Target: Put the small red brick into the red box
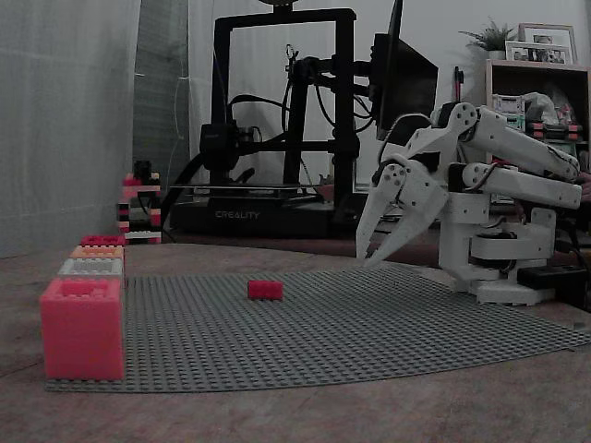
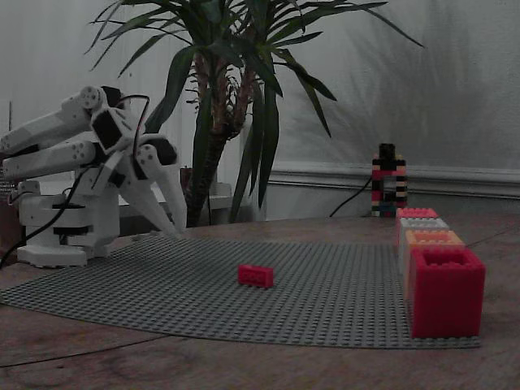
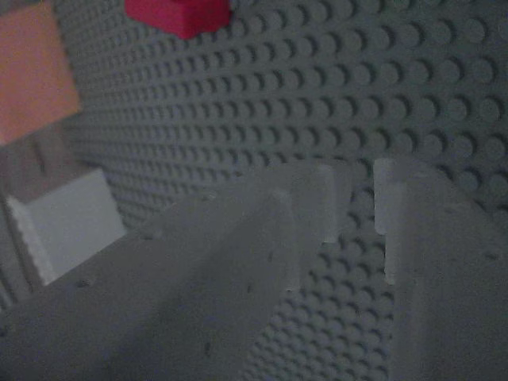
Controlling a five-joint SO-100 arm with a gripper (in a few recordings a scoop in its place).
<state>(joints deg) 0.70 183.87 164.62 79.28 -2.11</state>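
Our gripper (image 1: 376,247) hangs just above the baseplate (image 1: 369,323) near the arm's base, fingers a small gap apart and holding nothing. The brick (image 1: 265,289) lies mid-plate, well apart from it. The red box (image 1: 102,241) sits farthest back in the row. We judge the reach unstarted: next, extend and straddle the brick.

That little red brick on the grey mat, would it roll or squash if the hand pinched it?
The small red brick looks hard and boxy, so it probably won't squash or roll. It lies flat on the studded baseplate, so a push may catch rather than slide. It is likely very light.
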